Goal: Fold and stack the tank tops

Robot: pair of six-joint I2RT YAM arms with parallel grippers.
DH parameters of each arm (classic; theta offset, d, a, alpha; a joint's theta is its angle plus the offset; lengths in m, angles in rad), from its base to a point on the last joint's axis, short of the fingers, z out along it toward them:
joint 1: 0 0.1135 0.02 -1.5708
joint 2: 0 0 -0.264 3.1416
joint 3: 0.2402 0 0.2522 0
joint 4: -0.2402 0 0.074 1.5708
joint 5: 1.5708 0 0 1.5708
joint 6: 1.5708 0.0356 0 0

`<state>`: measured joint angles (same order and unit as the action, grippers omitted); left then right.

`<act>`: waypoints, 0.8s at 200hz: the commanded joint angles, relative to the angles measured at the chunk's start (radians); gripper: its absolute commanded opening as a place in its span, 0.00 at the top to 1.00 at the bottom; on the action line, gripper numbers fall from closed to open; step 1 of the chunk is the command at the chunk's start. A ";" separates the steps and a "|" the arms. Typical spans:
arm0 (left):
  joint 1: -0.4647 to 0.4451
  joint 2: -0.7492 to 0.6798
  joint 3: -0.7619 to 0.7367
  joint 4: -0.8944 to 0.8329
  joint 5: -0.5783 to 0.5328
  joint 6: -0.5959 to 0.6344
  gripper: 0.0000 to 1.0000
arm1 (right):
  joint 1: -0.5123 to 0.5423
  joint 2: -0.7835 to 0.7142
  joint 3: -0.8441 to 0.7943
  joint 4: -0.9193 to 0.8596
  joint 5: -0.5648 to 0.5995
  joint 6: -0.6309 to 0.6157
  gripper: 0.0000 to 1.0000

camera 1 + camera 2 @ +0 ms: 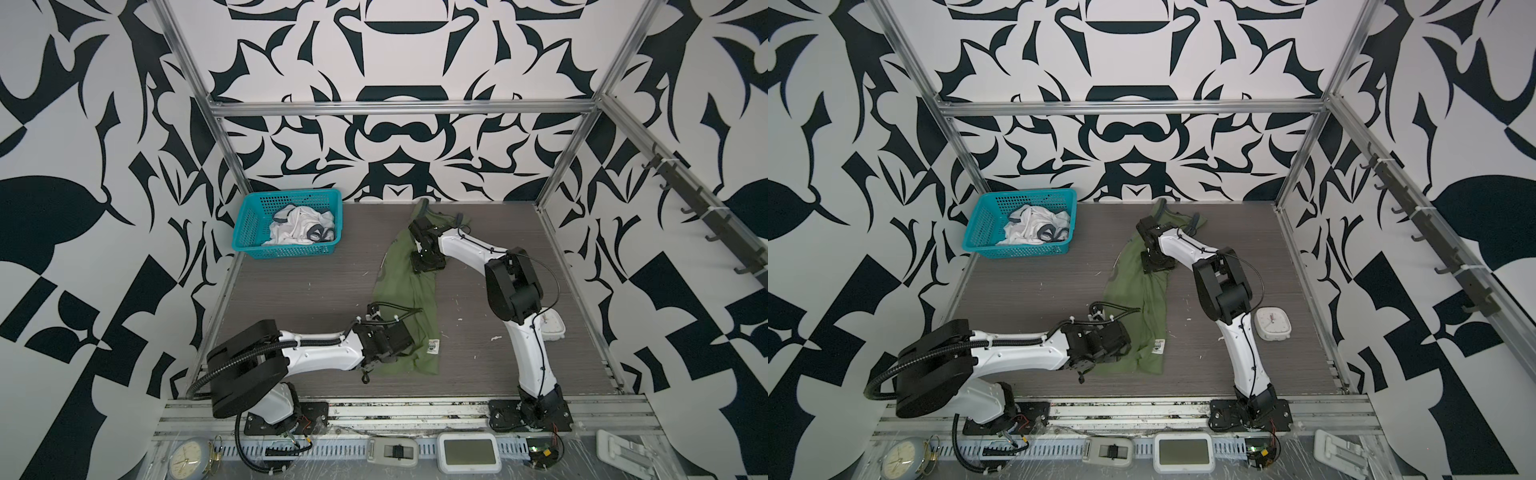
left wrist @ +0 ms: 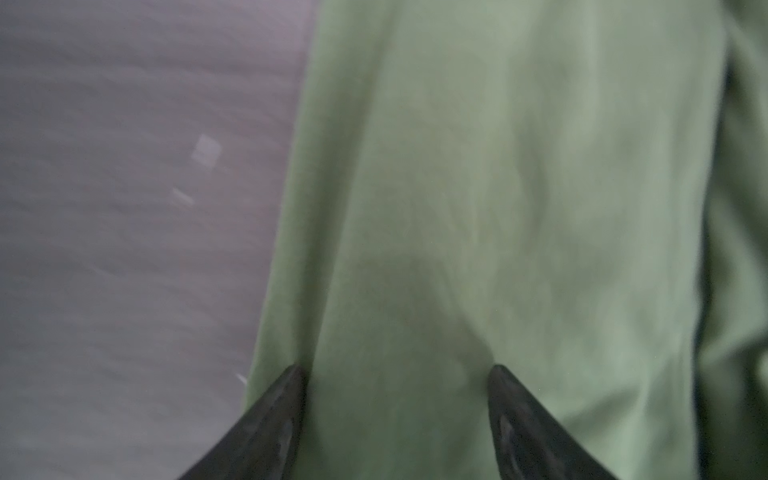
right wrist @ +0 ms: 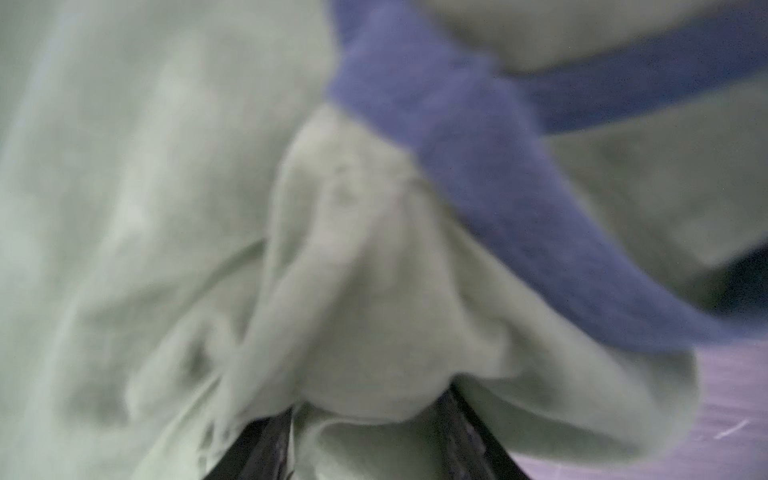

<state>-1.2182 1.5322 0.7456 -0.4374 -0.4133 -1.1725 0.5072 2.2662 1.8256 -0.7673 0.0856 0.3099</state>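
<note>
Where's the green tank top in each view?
Top view: green tank top mid-table, lying near to far.
Top view: same place, mid-table.
Left wrist: covers most of the picture.
Right wrist: bunched, fills the picture.
Landmark: grey-blue trim, at its far end.

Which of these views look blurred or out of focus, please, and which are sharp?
Right wrist view: heavily blurred, the green tank top and its blue trim smeared. Left wrist view: soft, the table streaked. Both top views: sharp and evenly lit, the teal basket mesh crisp.
</note>
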 commanded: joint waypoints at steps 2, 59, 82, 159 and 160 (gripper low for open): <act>-0.033 0.033 0.015 -0.145 0.105 -0.128 0.28 | -0.011 -0.080 0.016 -0.065 0.067 -0.024 0.40; -0.044 0.026 0.267 -0.232 0.085 0.005 0.28 | -0.023 -0.539 -0.388 0.027 0.037 0.086 0.37; -0.055 0.096 0.329 -0.216 0.152 0.045 0.29 | -0.033 -0.718 -0.588 0.071 0.013 0.124 0.37; -0.103 0.252 0.456 -0.215 0.223 0.049 0.50 | -0.032 -1.070 -1.025 0.117 -0.068 0.266 0.38; -0.103 0.252 0.456 -0.217 0.222 0.049 0.51 | -0.031 -1.074 -1.028 0.118 -0.068 0.267 0.38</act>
<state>-1.3151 1.7588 1.1854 -0.6189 -0.2111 -1.1069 0.4747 1.2690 0.8570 -0.6857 0.0586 0.5087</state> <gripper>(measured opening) 0.556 0.619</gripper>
